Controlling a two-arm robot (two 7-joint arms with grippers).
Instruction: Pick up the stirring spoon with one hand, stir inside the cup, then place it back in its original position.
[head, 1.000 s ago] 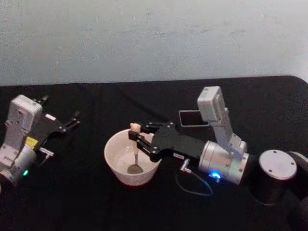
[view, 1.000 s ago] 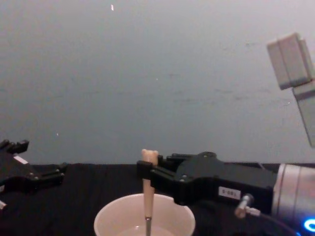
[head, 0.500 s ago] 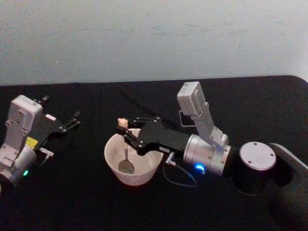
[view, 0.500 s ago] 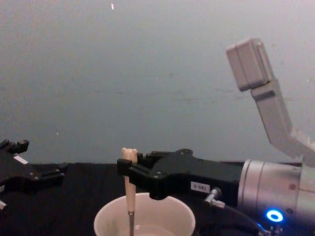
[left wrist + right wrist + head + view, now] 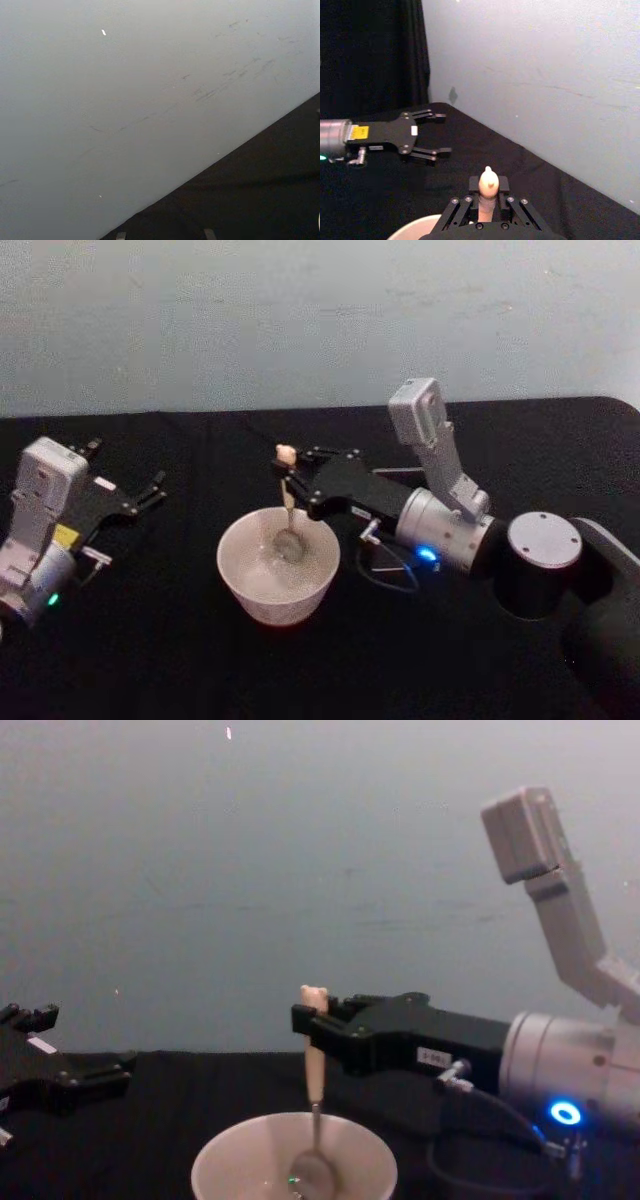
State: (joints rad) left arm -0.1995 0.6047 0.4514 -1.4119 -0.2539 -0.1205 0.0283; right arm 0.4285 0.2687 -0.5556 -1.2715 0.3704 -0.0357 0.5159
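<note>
The cream-white cup (image 5: 262, 578) stands on the black table in front of me. My right gripper (image 5: 290, 476) hovers over the cup's far rim, shut on the stirring spoon (image 5: 288, 510) just below its bear head. The spoon hangs upright, its shiny bowl (image 5: 312, 1175) down inside the cup (image 5: 225, 1152). In the right wrist view the bear head (image 5: 488, 184) sticks up between the shut fingers (image 5: 461, 206), with the cup's rim (image 5: 415, 229) below. My left gripper (image 5: 142, 494) rests open at the table's left, well away from the cup. The right arm hides the original position.
The right arm's grey wrist camera (image 5: 420, 415) and round dark elbow (image 5: 545, 550) stretch across the table's right half, with a loose cable (image 5: 385, 575) drooping beside the cup. A pale wall (image 5: 300, 870) runs behind the table's far edge.
The right gripper has carried the spoon round inside the cup, from the near side to the left side, then to the far side. The left arm has not moved.
</note>
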